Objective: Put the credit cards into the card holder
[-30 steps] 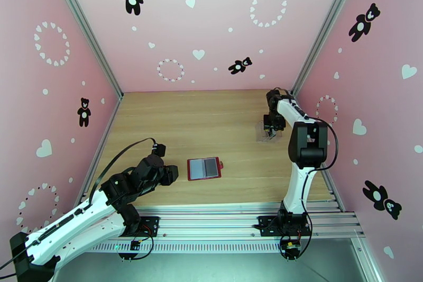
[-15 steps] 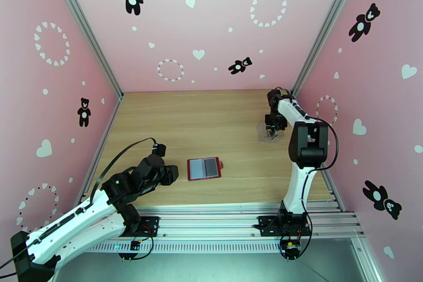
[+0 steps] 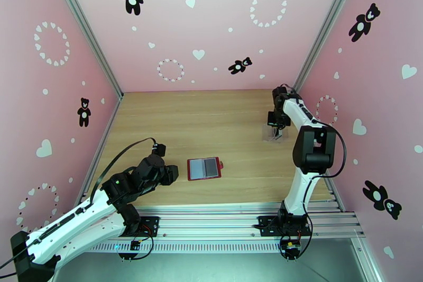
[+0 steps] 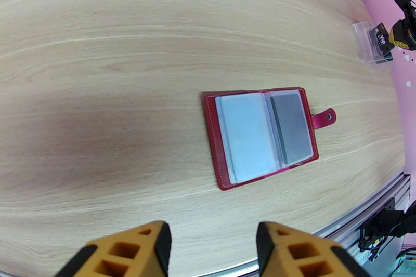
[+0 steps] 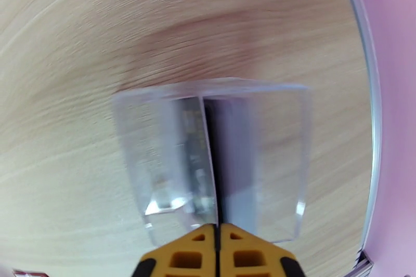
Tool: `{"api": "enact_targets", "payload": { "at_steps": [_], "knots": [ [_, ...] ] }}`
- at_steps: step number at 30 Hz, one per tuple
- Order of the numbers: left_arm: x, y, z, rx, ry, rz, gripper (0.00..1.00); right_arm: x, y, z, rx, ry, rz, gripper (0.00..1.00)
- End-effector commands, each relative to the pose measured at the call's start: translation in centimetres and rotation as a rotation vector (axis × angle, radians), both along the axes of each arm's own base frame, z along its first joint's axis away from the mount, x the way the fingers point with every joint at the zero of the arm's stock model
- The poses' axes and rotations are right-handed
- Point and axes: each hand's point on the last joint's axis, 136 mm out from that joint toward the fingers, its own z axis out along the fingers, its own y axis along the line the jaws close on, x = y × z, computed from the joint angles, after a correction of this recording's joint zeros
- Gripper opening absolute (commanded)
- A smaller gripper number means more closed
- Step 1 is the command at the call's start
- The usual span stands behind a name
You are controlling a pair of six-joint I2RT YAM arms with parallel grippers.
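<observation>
A small red folding card holder (image 4: 262, 137) lies open on the light wooden table (image 4: 130, 39), snap tab pointing right, with its right pocket darker than the left. The left hand (image 4: 210, 241) hovers just short of it, yellow fingers apart.

Bright, even light, soft shadows on the wooden table (image 4: 62, 132) — wrist views bowed at the edges, clear plastic box (image 5: 156, 143) blurred
</observation>
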Motion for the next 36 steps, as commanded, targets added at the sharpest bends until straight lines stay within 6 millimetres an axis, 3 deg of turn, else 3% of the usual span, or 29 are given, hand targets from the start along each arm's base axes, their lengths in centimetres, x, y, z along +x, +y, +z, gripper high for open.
{"api": "enact_targets", "payload": {
  "at_steps": [1, 8, 12, 15, 18, 21, 24, 28, 36],
  "knots": [
    [-0.2, 0.3, -0.5, 0.021, 0.008, 0.009, 0.49, -0.2, 1.3, 1.4, 0.061, -0.04, 0.011, 0.0],
    [-0.1, 0.3, -0.4, 0.014, 0.006, 0.013, 0.49, -1.0, 3.8, 6.0, 0.154, -0.165, 0.048, 0.0],
    [0.0, -1.0, 0.4, -0.051, -0.007, -0.016, 0.5, -2.1, 8.1, 9.9, 0.336, -0.33, 0.115, 0.0],
    [-0.1, -2.9, 1.8, -0.16, -0.031, -0.075, 0.49, -3.7, 13.2, 12.7, 0.497, -0.443, 0.206, 0.0],
    [-0.2, -4.4, 3.5, -0.261, -0.073, -0.124, 0.5, -6.5, 20.7, 15.5, 0.768, -0.523, 0.356, 0.0],
    [-0.4, -5.5, 5.5, -0.369, -0.135, -0.174, 0.52, -10.8, 26.8, 17.9, 0.909, -0.596, 0.512, 0.0],
    [-0.6, -6.0, 8.4, -0.486, -0.224, -0.205, 0.54, -15.5, 30.3, 18.7, 0.987, -0.632, 0.584, 0.0],
    [-2.1, -7.0, 12.3, -0.651, -0.342, -0.318, 0.57, -19.6, 32.4, 19.2, 1.157, -0.696, 0.589, 0.0],
    [-3.1, -8.2, 15.4, -0.772, -0.381, -0.407, 0.62, -24.4, 35.4, 22.2, 1.375, -0.686, 0.691, 0.0]
  ]
}}
